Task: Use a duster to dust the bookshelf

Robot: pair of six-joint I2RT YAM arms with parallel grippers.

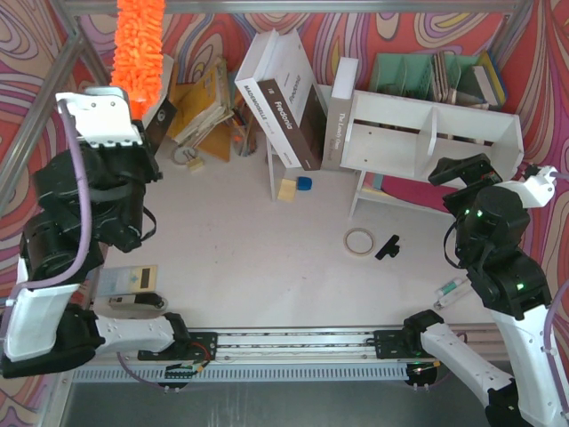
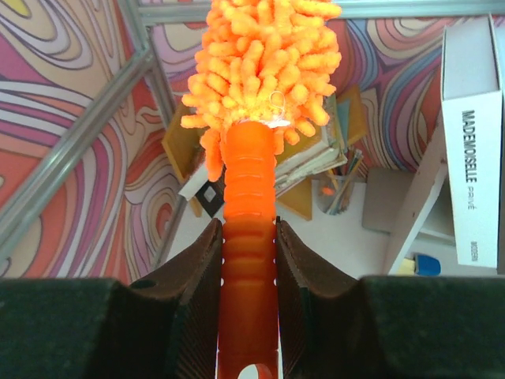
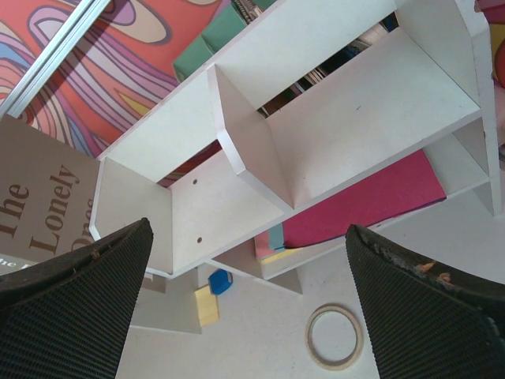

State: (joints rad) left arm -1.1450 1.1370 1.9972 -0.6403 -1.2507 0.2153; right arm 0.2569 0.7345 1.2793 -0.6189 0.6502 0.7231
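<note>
Orange ribbed plastic handle, slim and smooth, pinched tight between the dark fingers of the left gripper (image 2: 248,237), holding the duster (image 1: 140,44) upright, shaggy microfibre head raised at upper left. Right gripper (image 3: 248,237) with grainy black pads spread wide, gripping nothing, aimed at the bookshelf (image 1: 400,142): flat white boards, two open compartments, middle right, well apart from the duster, apparently not yet dusted.

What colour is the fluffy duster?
The duster is bright orange; the left wrist view shows it best.
</note>
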